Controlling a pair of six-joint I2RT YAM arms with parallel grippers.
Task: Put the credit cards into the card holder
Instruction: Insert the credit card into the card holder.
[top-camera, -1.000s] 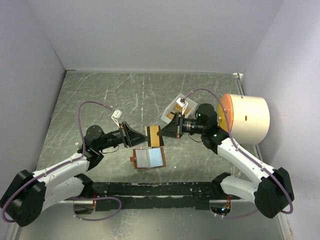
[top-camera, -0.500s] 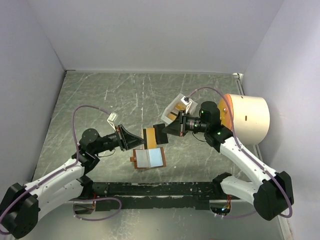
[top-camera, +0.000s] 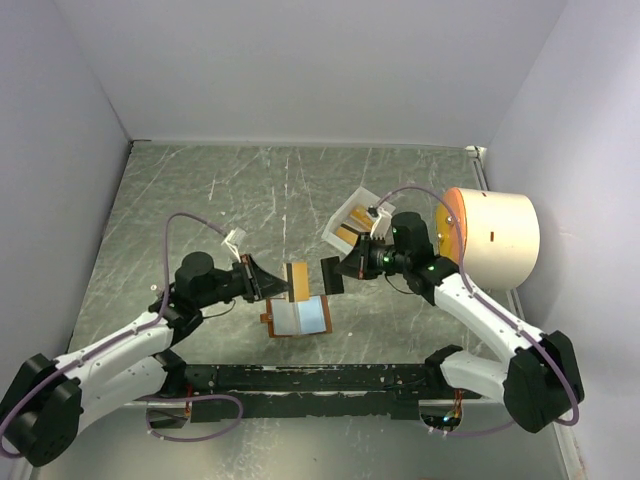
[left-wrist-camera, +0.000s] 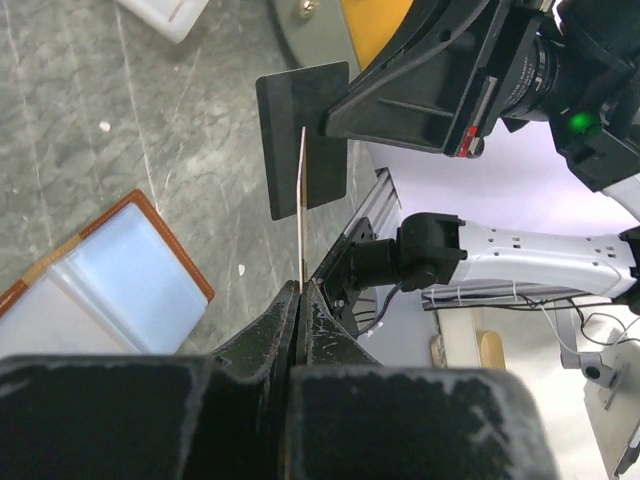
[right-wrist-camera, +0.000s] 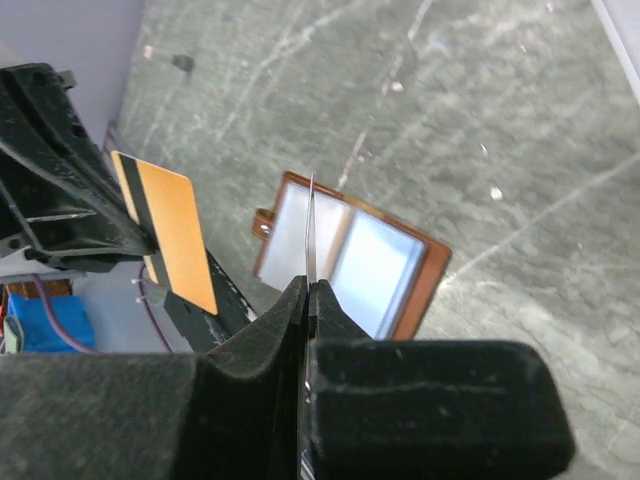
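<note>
Grey tabletop (top-camera: 200, 200) spreads below as my left pincer (top-camera: 272, 281) nips the long edge of an orange card (top-camera: 297, 280), light, stiff and probably slippery, just above the open card holder (top-camera: 298, 316), while my right pincer (top-camera: 345, 268) likewise pinches a dark card (top-camera: 331, 275) by its edge.

card holder (left-wrist-camera: 130, 270) cut by edge, tray (left-wrist-camera: 165, 12) cropped

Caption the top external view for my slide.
Mid-task: left gripper pinches an orange card and right gripper a dark card, both raised near the open card holder.
</note>
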